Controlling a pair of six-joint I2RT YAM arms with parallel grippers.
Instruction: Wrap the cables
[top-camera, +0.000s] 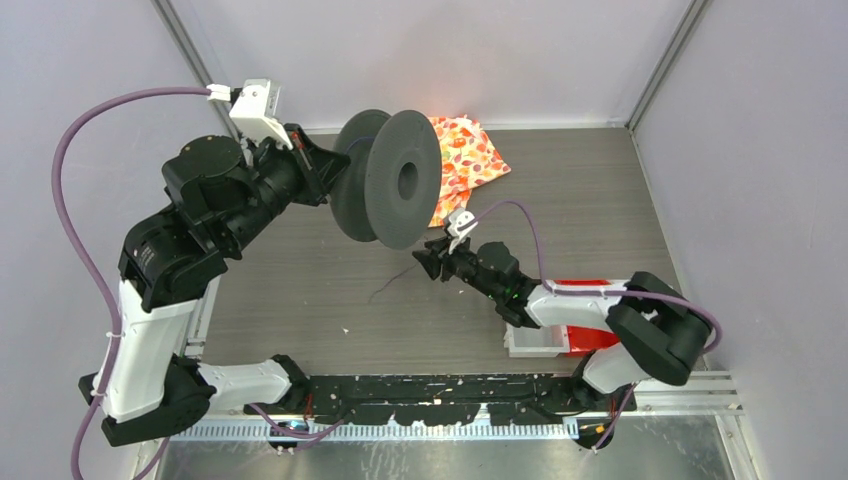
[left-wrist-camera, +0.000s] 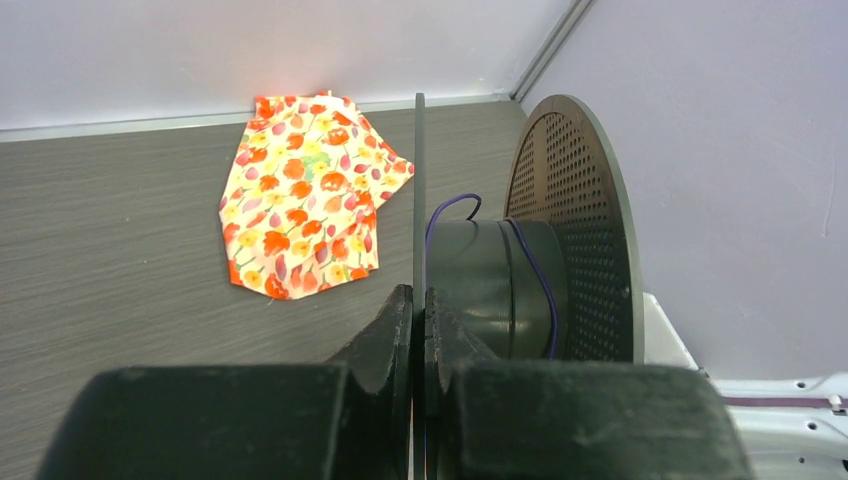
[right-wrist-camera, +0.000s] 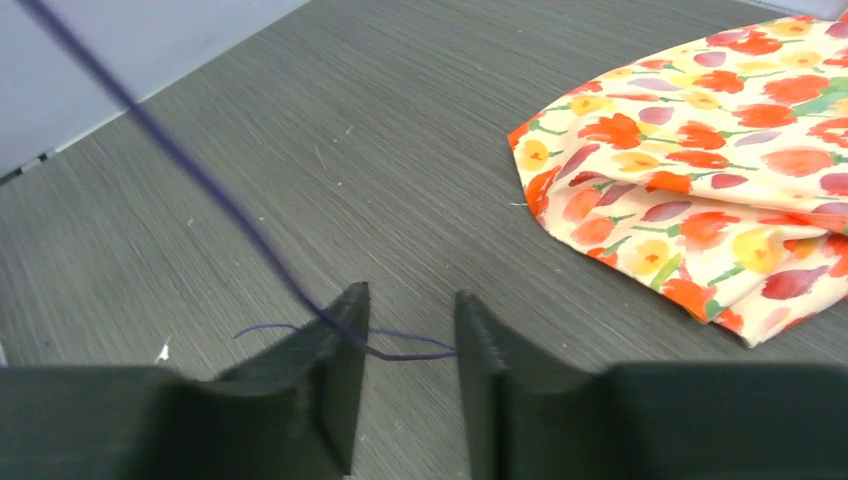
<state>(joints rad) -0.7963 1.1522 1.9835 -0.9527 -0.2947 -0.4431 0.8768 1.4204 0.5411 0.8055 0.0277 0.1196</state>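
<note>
A dark grey spool (top-camera: 390, 180) hangs upright above the table, held by one flange. My left gripper (top-camera: 335, 165) is shut on that thin flange (left-wrist-camera: 419, 200); in the left wrist view my fingers (left-wrist-camera: 420, 300) pinch its edge. A thin dark cable (left-wrist-camera: 541, 285) runs round the spool's hub. From there the strand drops to my right gripper. My right gripper (top-camera: 428, 258) is open, low over the table below the spool. In the right wrist view (right-wrist-camera: 410, 300) the cable (right-wrist-camera: 400, 352) crosses over the left fingertip and spans the gap to the right finger, not pinched.
A floral orange cloth (top-camera: 465, 160) lies at the back of the table behind the spool, and shows in the right wrist view (right-wrist-camera: 720, 190). A red and white box (top-camera: 565, 340) sits under my right arm. Grey walls close in the table at back and sides.
</note>
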